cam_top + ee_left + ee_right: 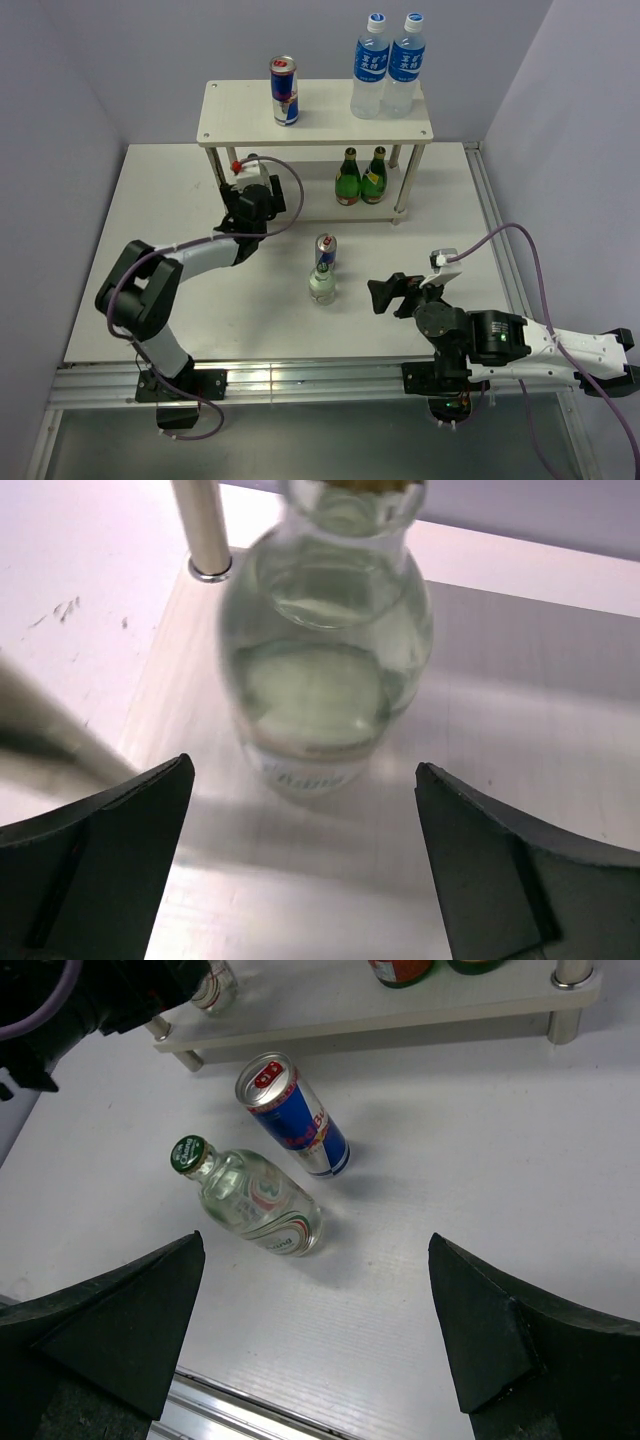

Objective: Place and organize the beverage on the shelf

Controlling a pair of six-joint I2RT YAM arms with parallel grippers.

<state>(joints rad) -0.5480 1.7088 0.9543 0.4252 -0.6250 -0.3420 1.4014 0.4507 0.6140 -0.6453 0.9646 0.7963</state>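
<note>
The shelf (240,110) carries one slim can (284,90) and two blue-labelled bottles (387,65) on its top board. My left gripper (250,182) is open at the left end of the lower board (300,880). A short clear bottle (325,650) stands upright there, just beyond the fingertips (170,790), apart from them. It is hidden in the top view. A second can (326,250) and a green-capped clear bottle (322,284) stand on the table; both show in the right wrist view (292,1115) (255,1198). My right gripper (385,292) is open and empty, right of them.
Two dark green bottles (361,177) stand on the right part of the lower board. A silver shelf leg (203,530) rises just left of the clear bottle. The table's metal front rail (300,380) runs along the near edge. Purple walls close in both sides.
</note>
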